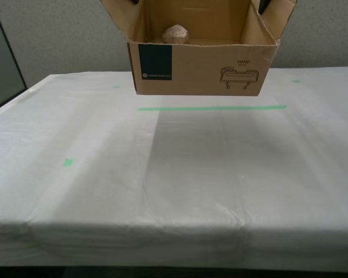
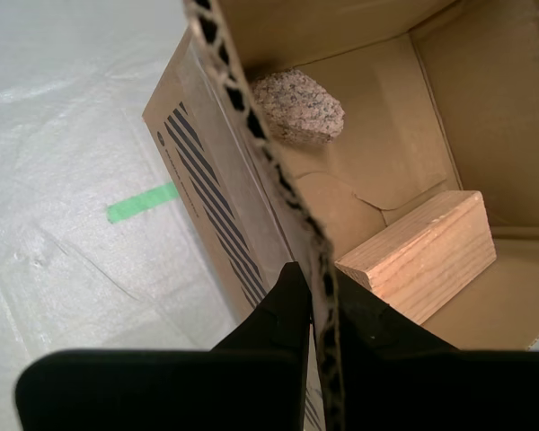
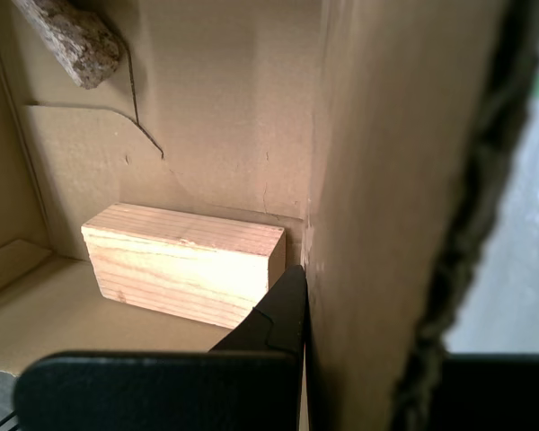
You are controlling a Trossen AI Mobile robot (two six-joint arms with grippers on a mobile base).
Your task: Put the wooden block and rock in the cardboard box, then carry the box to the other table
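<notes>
The cardboard box (image 1: pixel 203 69) is open-topped, held up in the air above the whitish other table, near the green tape line (image 1: pixel 211 108). Inside lie the rock (image 1: pixel 176 35) and the wooden block (image 2: pixel 422 256), apart from each other. My second gripper (image 2: pixel 316 278) is shut on one side wall's top edge, with the rock (image 2: pixel 301 106) further along that wall. My first gripper (image 3: pixel 304 269) is shut on another wall, its inner finger (image 3: pixel 283 310) beside the block (image 3: pixel 184 260); its outer finger is partly hidden.
A small green mark (image 1: pixel 68 162) lies on the sheet toward the exterior view's left, and another green mark (image 1: pixel 295 81) toward the back right. The table's front edge runs across the bottom of that view. A grey wall stands behind.
</notes>
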